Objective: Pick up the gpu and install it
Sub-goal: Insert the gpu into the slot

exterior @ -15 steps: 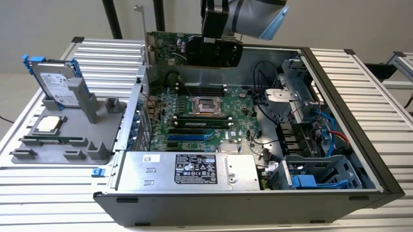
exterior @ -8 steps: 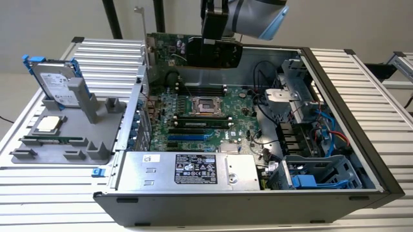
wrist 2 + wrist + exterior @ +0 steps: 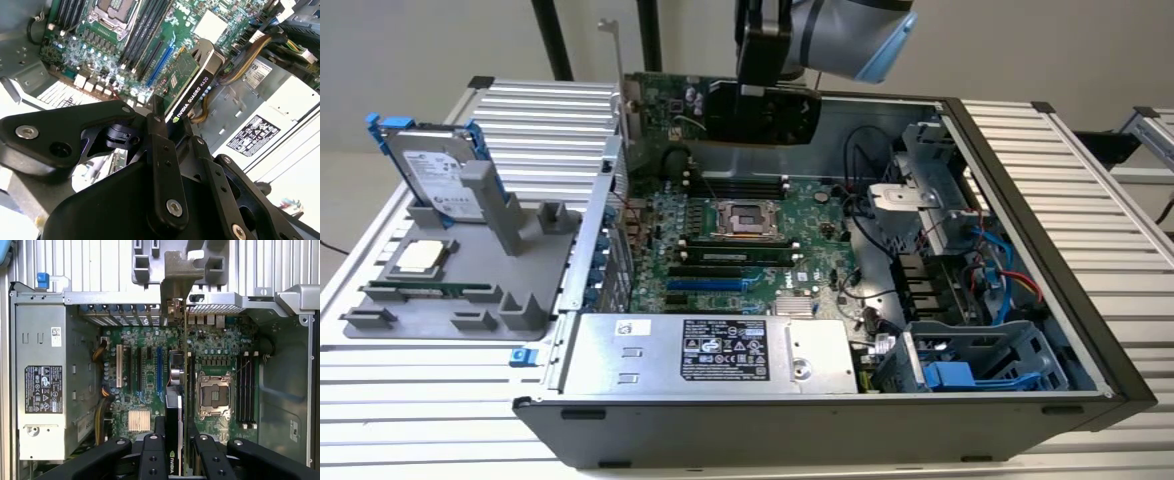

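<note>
Closest to the wrist cameras, the gripper (image 3: 176, 440) pinches the gpu (image 3: 173, 405) between its fingers (image 3: 156, 125), one on each face. Held by its upper edge like this, the card hangs edge-down with its connector side toward the board. It's vertical and runs parallel to the expansion slots, which is the orientation a slot insert needs. Silver bracket (image 3: 615, 75) sits at the end toward the case wall on the exterior view's left, where the rear slot openings are.

Under the card is the motherboard (image 3: 145, 365). The blue slot (image 3: 159, 370) lies just beside the card's line, and the CPU socket (image 3: 212, 395) is on the other side.

Judging from the exterior view, the card is high above the expansion slots, not seated yet. Power supply (image 3: 707, 350) sits along the near case edge, clear of the card.

Farther off, outside the case, a grey parts holder (image 3: 400, 320) has the hard drive (image 3: 434, 170) standing upright in it, well apart from the arm.
</note>
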Controlling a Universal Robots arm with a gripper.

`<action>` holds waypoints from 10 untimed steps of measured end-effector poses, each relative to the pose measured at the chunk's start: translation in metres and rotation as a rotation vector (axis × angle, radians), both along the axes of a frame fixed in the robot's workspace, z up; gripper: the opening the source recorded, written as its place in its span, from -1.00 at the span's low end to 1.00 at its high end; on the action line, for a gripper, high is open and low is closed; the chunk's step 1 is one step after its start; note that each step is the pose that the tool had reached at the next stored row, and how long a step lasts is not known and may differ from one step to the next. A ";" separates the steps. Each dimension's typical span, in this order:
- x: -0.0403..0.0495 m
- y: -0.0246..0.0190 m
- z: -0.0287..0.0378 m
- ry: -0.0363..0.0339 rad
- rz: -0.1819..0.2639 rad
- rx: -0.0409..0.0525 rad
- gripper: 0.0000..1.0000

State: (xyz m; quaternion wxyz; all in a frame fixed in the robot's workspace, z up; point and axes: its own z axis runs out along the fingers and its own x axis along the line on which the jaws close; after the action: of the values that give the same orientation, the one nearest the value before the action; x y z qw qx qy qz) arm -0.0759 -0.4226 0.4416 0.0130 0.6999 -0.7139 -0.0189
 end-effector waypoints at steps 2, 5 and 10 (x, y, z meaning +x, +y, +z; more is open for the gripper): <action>0.0000 0.0000 -0.0009 0.0000 0.000 -0.0016 -1.00; 0.0000 0.0000 -0.0021 0.0000 0.000 -0.0039 -1.00; 0.0000 0.0000 -0.0041 0.0000 0.000 -0.0077 -1.00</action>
State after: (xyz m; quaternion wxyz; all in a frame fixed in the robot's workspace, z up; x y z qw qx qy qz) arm -0.0759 -0.4226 0.4375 0.0157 0.6999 -0.7139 -0.0162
